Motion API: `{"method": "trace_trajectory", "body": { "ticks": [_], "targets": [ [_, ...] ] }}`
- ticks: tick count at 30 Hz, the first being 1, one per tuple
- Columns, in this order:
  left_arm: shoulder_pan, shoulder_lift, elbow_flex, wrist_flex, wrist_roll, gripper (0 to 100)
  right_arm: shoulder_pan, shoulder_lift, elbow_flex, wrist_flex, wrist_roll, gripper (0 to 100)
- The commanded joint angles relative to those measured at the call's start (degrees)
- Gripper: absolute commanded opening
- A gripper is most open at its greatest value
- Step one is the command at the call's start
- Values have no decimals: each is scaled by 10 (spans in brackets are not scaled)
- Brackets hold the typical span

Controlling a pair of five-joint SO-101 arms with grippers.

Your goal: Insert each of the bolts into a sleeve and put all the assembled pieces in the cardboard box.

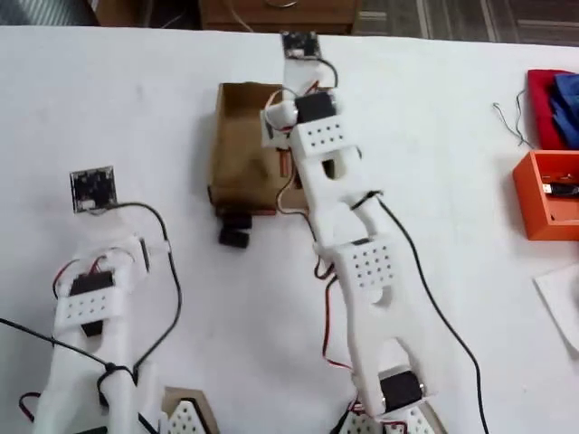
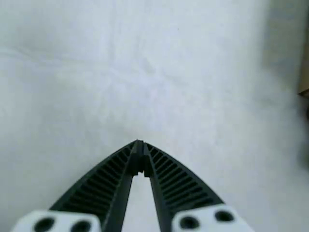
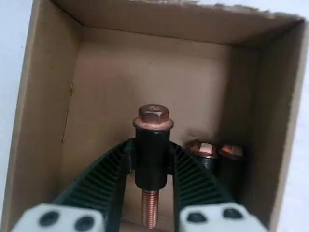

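Sitting on the white counter (image 1: 136,108), the open cardboard box (image 3: 111,72) lies directly below the right hand (image 3: 150,147), probably so its load can be released inside. The left hand (image 2: 139,145) hangs apart, closed on nothing. The right hand clamps a black sleeve (image 3: 150,166) upright, with a copper bolt (image 3: 153,116) pushed through it. Two finished pieces (image 3: 203,149) stand just beside it.
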Motion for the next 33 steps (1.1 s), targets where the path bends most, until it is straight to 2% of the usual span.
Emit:
{"method": "trace_trajectory", "body": {
  "ticks": [1,9,33],
  "targets": [
    [14,-1,1,-21,-17,27,-6,7,-46,7,-4,20],
    [23,-1,1,-21,-21,27,-2,9,-46,56,-4,20],
    [23,-1,2,-21,-21,27,5,49,-29,57,-4,20]
  ]
}}
